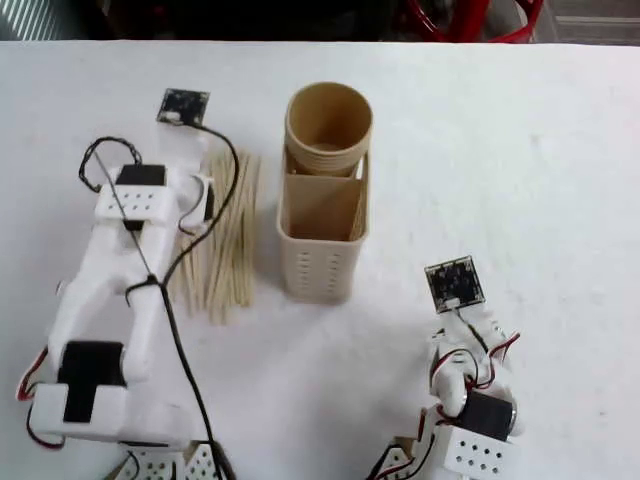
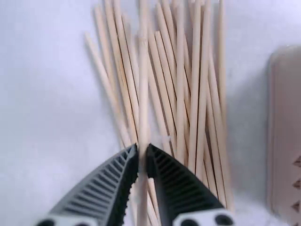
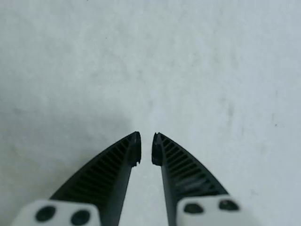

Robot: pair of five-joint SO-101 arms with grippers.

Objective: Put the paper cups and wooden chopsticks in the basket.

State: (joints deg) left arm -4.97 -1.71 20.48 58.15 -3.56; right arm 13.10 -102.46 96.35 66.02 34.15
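A pile of wooden chopsticks [image 1: 222, 240] lies on the white table, just left of the beige basket [image 1: 318, 268]. Stacked paper cups [image 1: 328, 125] stand upright in the basket's far end. The left arm [image 1: 120, 260] reaches over the pile. In the left wrist view my left gripper [image 2: 142, 149] is shut on a single chopstick [image 2: 143, 84], which runs out straight ahead over the other chopsticks [image 2: 188, 89]. The right arm [image 1: 468, 400] rests at the near right, and my right gripper [image 3: 145, 147] is slightly open with nothing between its tips, above bare table.
The basket's perforated wall [image 2: 284, 132] stands close beside the pile in the left wrist view. A black cable [image 1: 170, 300] trails along the left arm. The near half of the basket [image 1: 320, 210] holds nothing. Bare table [image 1: 500, 170] stretches to the right.
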